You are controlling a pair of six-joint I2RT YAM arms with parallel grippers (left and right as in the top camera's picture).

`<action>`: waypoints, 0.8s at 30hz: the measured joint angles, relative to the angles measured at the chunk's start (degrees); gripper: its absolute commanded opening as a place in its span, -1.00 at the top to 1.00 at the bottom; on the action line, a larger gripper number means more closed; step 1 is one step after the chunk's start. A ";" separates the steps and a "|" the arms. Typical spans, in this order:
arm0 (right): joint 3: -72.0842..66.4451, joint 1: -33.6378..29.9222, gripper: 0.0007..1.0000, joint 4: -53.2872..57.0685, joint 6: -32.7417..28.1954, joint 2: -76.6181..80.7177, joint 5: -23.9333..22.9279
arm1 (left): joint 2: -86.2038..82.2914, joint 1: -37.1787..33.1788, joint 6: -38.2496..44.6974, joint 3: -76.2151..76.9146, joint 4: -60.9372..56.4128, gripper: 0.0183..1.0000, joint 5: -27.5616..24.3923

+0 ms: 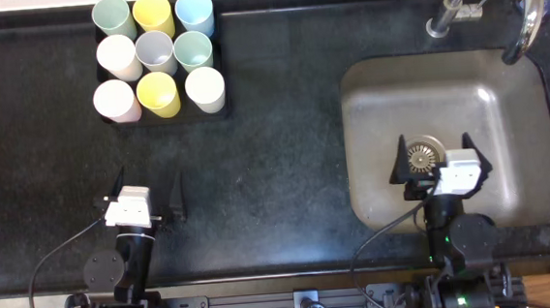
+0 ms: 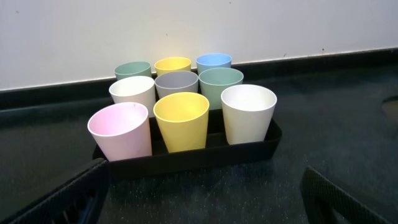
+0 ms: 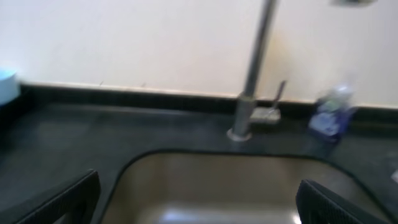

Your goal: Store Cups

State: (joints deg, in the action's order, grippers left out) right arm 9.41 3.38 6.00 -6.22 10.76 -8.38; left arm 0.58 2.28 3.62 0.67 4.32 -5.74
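top view: nine cups (image 1: 157, 55) (upright) fill tray (image 1: 222, 61)

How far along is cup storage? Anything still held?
Done: nine cups stand upright in the black tray, three rows of three, every spot filled. In hand: nothing. The left claw is open over the counter facing the tray, and the right claw is open above the sink. Left: probably nothing, since the tray looks full.
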 measured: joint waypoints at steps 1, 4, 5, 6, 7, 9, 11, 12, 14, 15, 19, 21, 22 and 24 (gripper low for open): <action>0.00 -0.81 -0.99 0.04 -0.02 -0.74 0.00 | 0.00 -0.02 0.00 0.00 0.00 -1.00 -0.02; -0.20 -2.71 -0.99 0.02 -0.02 -2.08 -0.04 | 0.00 0.00 0.00 0.00 0.00 -1.00 0.00; -0.61 -2.99 -0.99 0.04 -0.04 -2.64 -0.02 | 0.00 0.00 0.00 0.00 0.00 -1.00 0.00; -1.22 -2.97 -0.99 0.00 -0.02 -3.23 -0.02 | 0.00 0.00 0.00 0.00 0.00 -1.00 0.00; -2.23 -2.97 -1.00 0.04 0.00 -4.17 0.00 | 0.00 -0.02 0.00 0.00 0.00 -1.00 -0.02; -4.35 -2.97 -1.00 0.13 -0.04 -6.03 0.02 | 0.00 0.00 0.00 0.00 0.00 -1.00 -0.02; -6.29 -2.97 -0.99 0.33 -0.04 -7.80 0.02 | 0.00 0.00 0.00 0.00 0.00 -1.00 -0.02; -7.13 -2.97 -1.00 0.42 -0.04 -8.68 0.00 | 0.00 0.00 0.00 0.00 0.00 -1.00 -0.02; -8.07 -2.97 -0.99 -0.24 -0.04 -9.57 0.00 | 0.00 0.00 0.00 0.00 0.00 -1.00 -0.02; -8.28 -2.97 -1.00 -0.61 -0.02 -9.70 0.00 | 0.00 0.00 0.00 0.00 0.00 -1.00 -0.02; -8.35 -2.97 -1.00 -1.77 -0.04 -9.88 0.00 | 0.00 0.00 0.00 0.00 0.00 -1.00 -0.02; -8.35 -2.97 -0.99 -1.84 -0.02 -9.90 -0.02 | 0.00 0.00 0.00 0.00 0.00 -1.00 0.00; -8.35 -2.97 -0.99 -1.84 -0.02 -9.92 0.00 | 0.00 0.00 0.00 0.00 0.00 -1.00 -0.02; -8.35 -2.97 -1.00 -1.86 0.00 -9.92 -0.02 | 0.00 -0.02 0.00 0.00 0.00 -1.00 -0.02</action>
State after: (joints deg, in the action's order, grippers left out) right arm 1.06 0.40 4.14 -6.22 0.84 -8.40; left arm 0.58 2.26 3.62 0.67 4.32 -5.76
